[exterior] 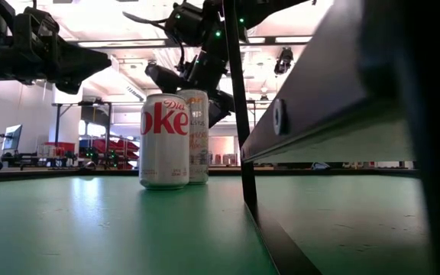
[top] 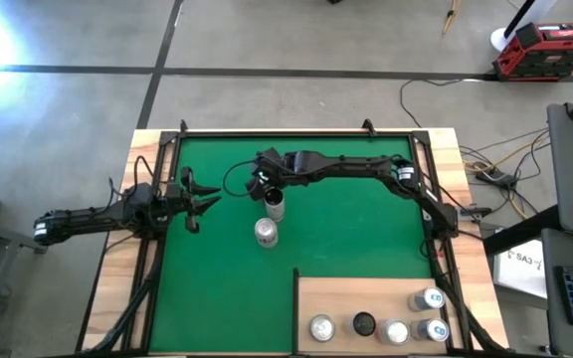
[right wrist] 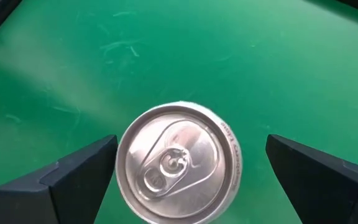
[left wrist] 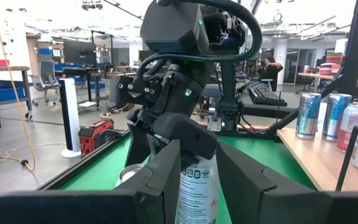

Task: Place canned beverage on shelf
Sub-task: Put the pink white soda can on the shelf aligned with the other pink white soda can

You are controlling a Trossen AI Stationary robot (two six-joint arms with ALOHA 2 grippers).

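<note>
Two cans stand upright on the green mat [top: 227, 288]. The far one is a white can [top: 274, 205] with orange lettering [exterior: 198, 137]. A Diet Coke can [top: 266, 233] stands just in front of it [exterior: 164, 141]. My right gripper [top: 269, 189] is open, pointing down over the white can. In the right wrist view its fingers [right wrist: 73, 180] stand on either side of the can's top [right wrist: 179, 165]; I see no touch. My left gripper [top: 200, 203] is mostly closed and empty at the mat's left edge. The pale plywood shelf [top: 356, 293] lies at the near right.
Several cans [top: 428, 298] and one dark-topped can [top: 364, 323] stand on the shelf; they also show in the left wrist view [left wrist: 307, 115]. The shelf's dark edge and a black post [exterior: 239, 114] stand close in the low view. Black rails [top: 296, 132] frame the mat.
</note>
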